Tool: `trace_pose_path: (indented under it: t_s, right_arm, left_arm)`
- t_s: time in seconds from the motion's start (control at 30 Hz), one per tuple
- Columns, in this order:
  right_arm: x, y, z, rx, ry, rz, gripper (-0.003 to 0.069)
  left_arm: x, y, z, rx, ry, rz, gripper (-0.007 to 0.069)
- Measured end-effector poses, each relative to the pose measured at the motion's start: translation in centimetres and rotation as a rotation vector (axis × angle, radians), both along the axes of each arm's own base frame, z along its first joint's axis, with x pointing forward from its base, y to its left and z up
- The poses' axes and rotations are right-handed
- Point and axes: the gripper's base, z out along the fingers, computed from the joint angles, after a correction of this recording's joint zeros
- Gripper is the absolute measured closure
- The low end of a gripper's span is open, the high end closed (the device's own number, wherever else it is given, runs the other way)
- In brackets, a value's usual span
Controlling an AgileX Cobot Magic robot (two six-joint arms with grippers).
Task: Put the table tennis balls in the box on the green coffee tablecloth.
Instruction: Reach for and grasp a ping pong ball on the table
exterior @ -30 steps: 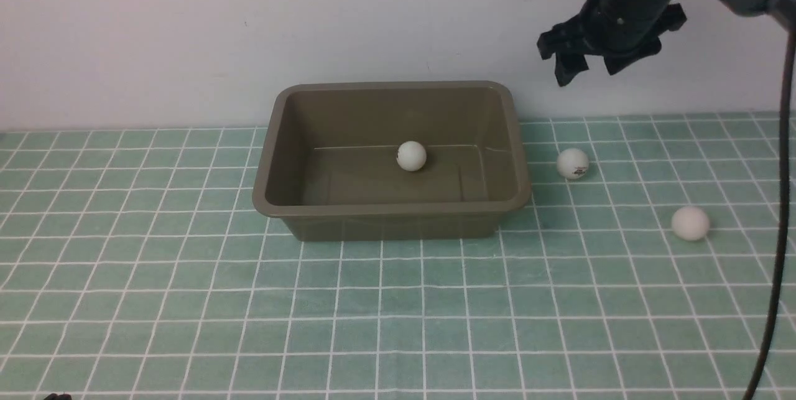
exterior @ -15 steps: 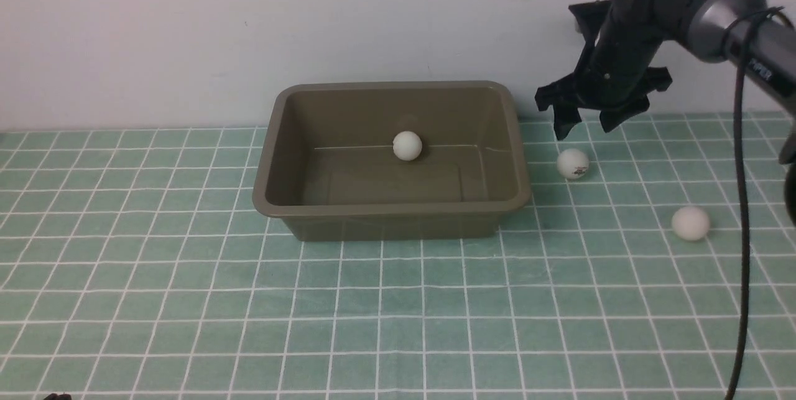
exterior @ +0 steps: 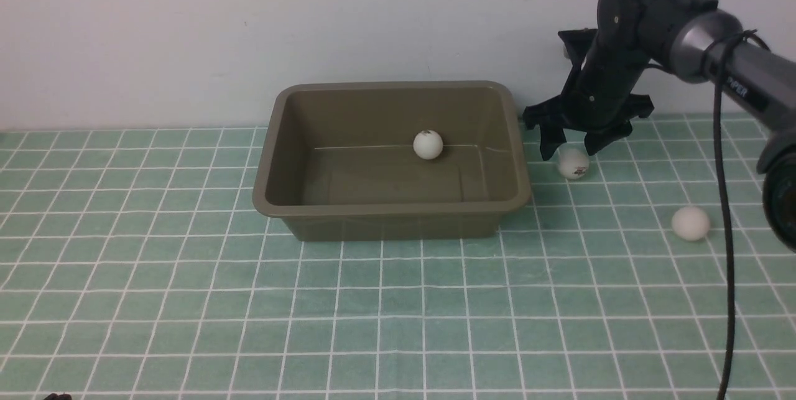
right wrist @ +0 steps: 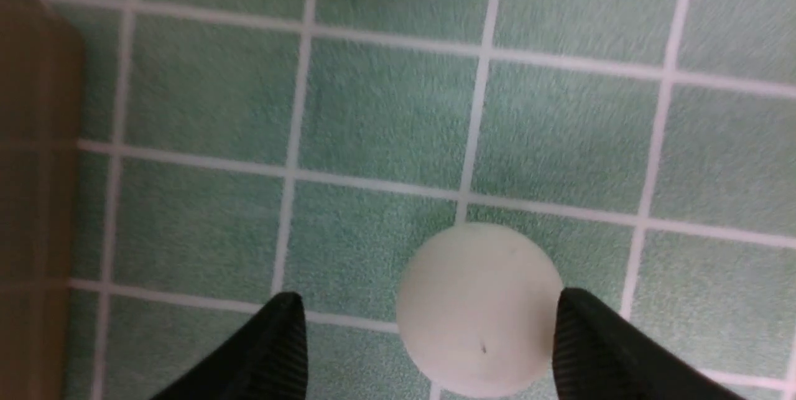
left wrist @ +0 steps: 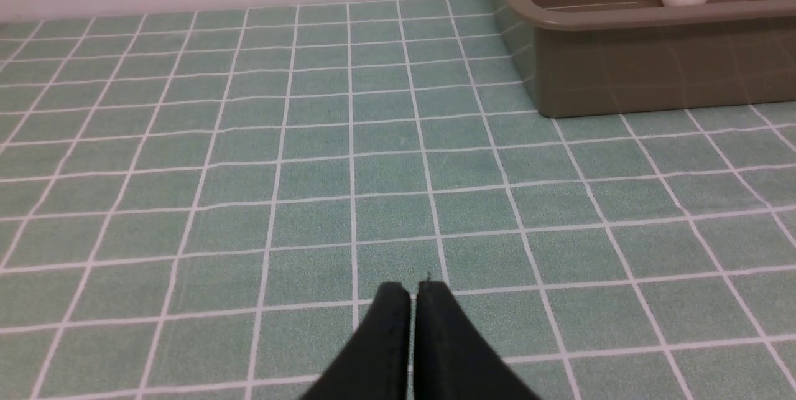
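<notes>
**A:** Entry one, the box?

**B:** Box (exterior: 385, 208): olive-brown tub, upright on the green checked tablecloth (exterior: 186, 300), set towards the back near the white wall (exterior: 186, 33). Contents: first ball (exterior: 428, 144), white, lying at the foot of the far side, a little right of the middle.

**A:** Other balls?

**B:** Two, both on the cloth to the right of the box. Logo ball (exterior: 573, 163): just beside the box's right end, with its dark print facing the front. Plain ball (exterior: 690, 223): further right and nearer the front, well apart from the box.

**A:** Right claw?

**B:** Right gripper (exterior: 571, 149): pointing down over the logo ball, jaws wide, one finger on either side. In the wrist view the ball sits between the fingers, closer to one of them. I cannot tell whether that finger touches it. Nothing is gripped.

**A:** Left claw?

**B:** Left gripper (left wrist: 411, 291): low over bare cloth, at the front and to the left of the box. Its jaws are pressed together and hold nothing.

**A:** Anything else?

**B:** Dark cable (exterior: 724, 232), hanging down the right side along the right arm.
</notes>
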Motion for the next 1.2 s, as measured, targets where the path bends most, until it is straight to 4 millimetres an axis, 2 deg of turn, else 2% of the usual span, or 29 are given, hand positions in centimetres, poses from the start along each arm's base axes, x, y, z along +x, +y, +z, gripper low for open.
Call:
trace_pose_path:
  t_s: [0.2, 0.43, 0.87, 1.2]
  right_arm:
    - [0.12, -0.06, -0.98, -0.013, 0.016, -0.003, 0.0179]
    - [0.17, -0.31, -0.98, -0.042, 0.011, -0.003, 0.0183]
    - [0.20, -0.42, -0.97, -0.054, 0.007, -0.003, 0.0263]
    - [0.24, -0.61, -0.96, -0.077, 0.002, 0.001, 0.0271]
  left_arm:
    - [0.00, 0.00, 0.00, 0.000, 0.000, 0.000, 0.0629]
    - [0.00, 0.00, 0.00, 0.000, 0.000, 0.000, 0.0629]
    - [0.00, 0.00, 0.00, 0.000, 0.000, 0.000, 0.0629]
    - [0.00, 0.00, 0.00, 0.000, 0.000, 0.000, 0.0629]
